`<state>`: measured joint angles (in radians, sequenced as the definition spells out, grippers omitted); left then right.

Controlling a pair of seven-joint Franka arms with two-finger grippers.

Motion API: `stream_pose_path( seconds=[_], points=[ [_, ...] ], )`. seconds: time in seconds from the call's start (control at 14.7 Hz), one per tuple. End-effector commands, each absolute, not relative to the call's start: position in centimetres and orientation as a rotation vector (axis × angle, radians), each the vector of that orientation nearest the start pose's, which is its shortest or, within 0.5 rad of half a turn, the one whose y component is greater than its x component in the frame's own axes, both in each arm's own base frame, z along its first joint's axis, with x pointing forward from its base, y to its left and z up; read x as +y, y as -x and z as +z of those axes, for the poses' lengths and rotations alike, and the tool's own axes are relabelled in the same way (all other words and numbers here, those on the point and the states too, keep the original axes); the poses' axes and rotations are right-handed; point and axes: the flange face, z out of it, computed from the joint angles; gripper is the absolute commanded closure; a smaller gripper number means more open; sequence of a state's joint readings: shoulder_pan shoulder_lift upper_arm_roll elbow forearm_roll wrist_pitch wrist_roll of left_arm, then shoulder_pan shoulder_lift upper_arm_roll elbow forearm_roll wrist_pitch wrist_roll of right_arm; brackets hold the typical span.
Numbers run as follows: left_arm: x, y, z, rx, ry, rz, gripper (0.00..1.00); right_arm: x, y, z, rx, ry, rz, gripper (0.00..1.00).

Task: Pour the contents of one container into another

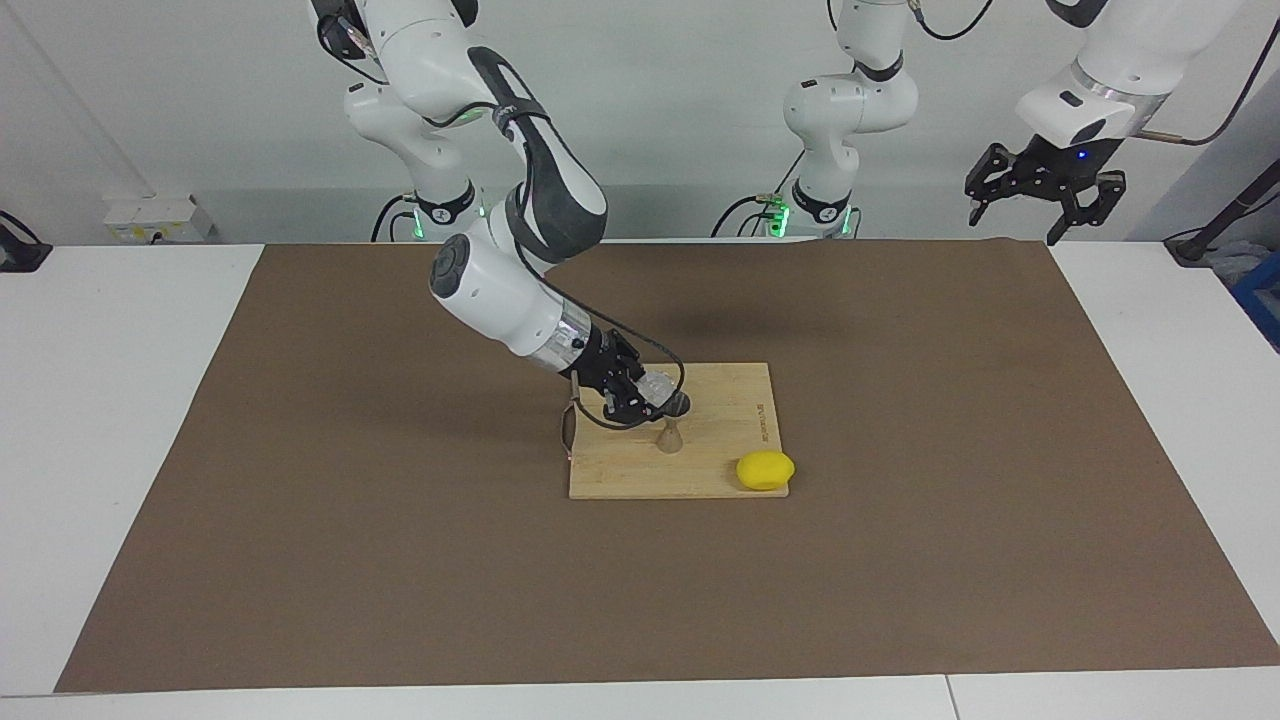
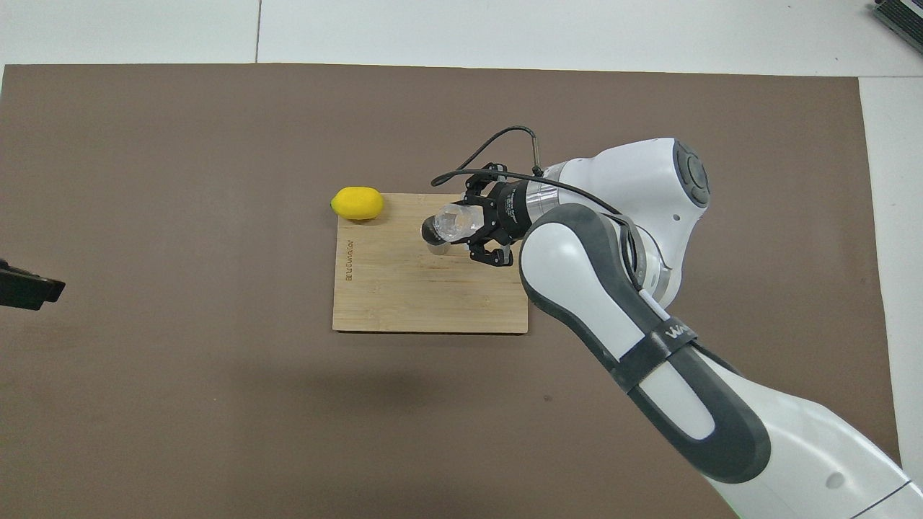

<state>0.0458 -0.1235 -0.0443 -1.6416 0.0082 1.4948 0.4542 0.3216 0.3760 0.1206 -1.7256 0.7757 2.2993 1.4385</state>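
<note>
- My right claw (image 1: 645, 392) is pinched tight on the glass tumbler (image 2: 456, 220), gripping its thick, clear, faceted walls from the sides.
- I hold the tumbler tipped well over, its mouth turned toward the left arm's end of the surface and sitting right over the open top of the jigger (image 1: 670, 434).
- The jigger stands upright on the cutting board (image 2: 404, 295): silvery-grey metal, two cones joined at a narrow waist, the dark bowl of the upper cone showing beside the tumbler's rim in the overhead view.
- I cannot tell whether the tumbler's rim touches the jigger.
- The board is a flat rectangle of pale bamboo with fine straight grain and a small line of printed lettering along one short edge.
- A smooth, oval yellow lemon (image 1: 765, 470) lies at the board's corner farthest from the robots, toward the left arm's end.
- The board rests on a matte brown mat (image 2: 180, 404) that covers most of the white surface (image 1: 100, 400).
- My left claw (image 1: 1040, 195) hangs spread wide and empty, high over the mat's edge at its own end, turning slowly.
</note>
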Motion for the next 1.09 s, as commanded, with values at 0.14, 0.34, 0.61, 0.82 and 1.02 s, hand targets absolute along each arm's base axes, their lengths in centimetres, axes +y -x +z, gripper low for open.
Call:
stream_pose_path(
  seconds=[0.14,0.34,0.61,0.82,1.02],
  points=[
    [3.3,-50.0,65.1,0.362,3.095,0.049,0.0,29.5,-61.0,40.4,1.751,1.891,0.51,1.0],
    [3.0,-50.0,65.2,0.368,3.094,0.046,0.0,29.7,-61.1,40.7,1.76,1.884,0.503,1.0],
    [2.0,-49.9,65.1,0.378,3.093,0.065,0.0,30.0,-61.2,40.8,1.788,1.875,0.49,1.0],
    [1.7,-50.4,65.3,0.196,3.107,0.012,0.0,30.3,-61.3,41.0,1.803,1.849,0.475,1.0],
    [-0.2,-51.1,65.5,0.106,3.109,-0.074,0.0,30.3,-61.3,41.0,1.817,1.851,0.456,1.0]
  ],
)
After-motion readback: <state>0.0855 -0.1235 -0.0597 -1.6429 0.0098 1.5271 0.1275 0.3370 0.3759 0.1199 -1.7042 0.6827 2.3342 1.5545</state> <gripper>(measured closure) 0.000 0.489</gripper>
